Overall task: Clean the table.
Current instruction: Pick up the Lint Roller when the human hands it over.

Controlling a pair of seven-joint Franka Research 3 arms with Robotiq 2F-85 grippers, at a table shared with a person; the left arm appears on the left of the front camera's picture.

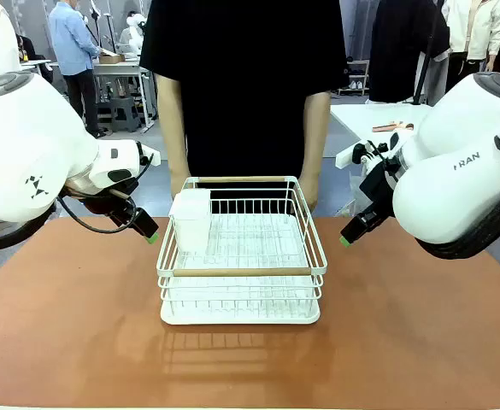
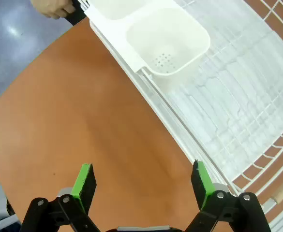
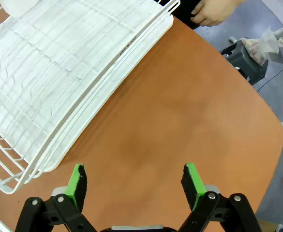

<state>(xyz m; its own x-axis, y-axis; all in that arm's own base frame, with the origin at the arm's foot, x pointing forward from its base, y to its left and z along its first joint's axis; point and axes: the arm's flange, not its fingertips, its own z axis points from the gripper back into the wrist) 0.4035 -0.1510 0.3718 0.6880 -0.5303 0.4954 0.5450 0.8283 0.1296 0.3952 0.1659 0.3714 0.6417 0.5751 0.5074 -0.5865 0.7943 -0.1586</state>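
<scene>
1. the table [image 1: 70, 342], with its terracotta top, ran across the whole front view. the one thing standing on it was a white wire dish rack [image 1: 241, 272] at its middle, with a white plastic cutlery cup [image 1: 191, 220] hung in its far left corner.
2. the left gripper [image 2: 143, 180] hovered over bare tabletop just beside the rack's left side, its jaws spread wide with nothing between the green pads.
3. the right gripper [image 3: 134, 180] hovered likewise beside the rack's right side, also wide open and empty.
4. the person stood at the far edge with a hand [image 3: 211, 12] near the rack's far corner. whether it touched the wire was hard to tell.
5. the step in hand looked like a two-arm lift of the rack. to do it well, each gripper would need to drop onto the top side wire, opposite the other, and not onto the drip tray below.
6. both would need to close and rise together and level, so the rack would not twist or shed the cup.
7. the person's hands would need to be clear first.
</scene>
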